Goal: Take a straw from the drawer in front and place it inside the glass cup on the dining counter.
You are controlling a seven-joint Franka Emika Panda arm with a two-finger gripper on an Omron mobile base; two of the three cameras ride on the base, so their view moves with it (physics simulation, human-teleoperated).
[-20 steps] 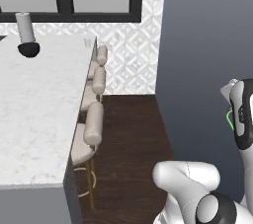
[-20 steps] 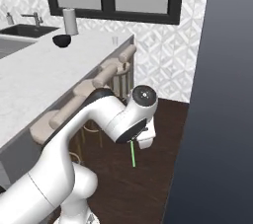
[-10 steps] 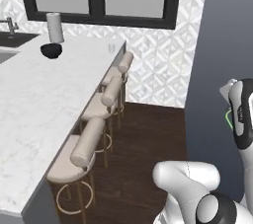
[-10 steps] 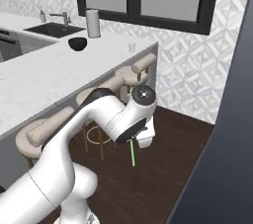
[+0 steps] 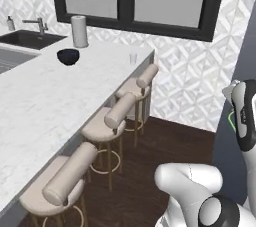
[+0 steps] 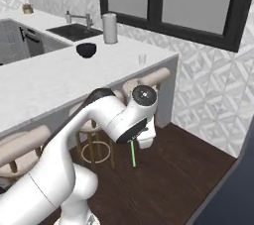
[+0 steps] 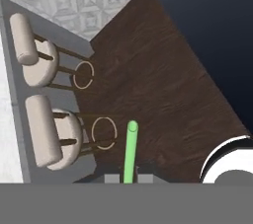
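Observation:
My gripper point(image 6: 134, 142) is shut on the light-green straw point(image 6: 132, 154), which hangs below the hand over the dark wood floor. In the hand view the straw point(image 7: 130, 150) runs straight out from between the fingertips point(image 7: 141, 178), above the floor beside the stools. A short piece of the straw point(image 5: 231, 121) shows beside the hand at the right edge of the left base view. The small glass cup point(image 6: 142, 60) stands upright near the far corner of the white dining counter point(image 6: 59, 78), well above and beyond the gripper; the cup point(image 5: 133, 58) is empty. The drawer is out of view.
A dark blue bowl point(image 6: 86, 49) and a white paper-towel roll point(image 6: 109, 28) stand on the counter left of the cup. Beige stools point(image 5: 127, 103) line the counter's side, between my hand and the counter. A sink point(image 6: 74, 31) lies further back. Patterned wall and black-framed window stand behind.
The whole picture has shifted: the base has moved, so the counter, stools and cup now sit more centrally and nearer. The arm keeps the same pose with the straw in its grip.

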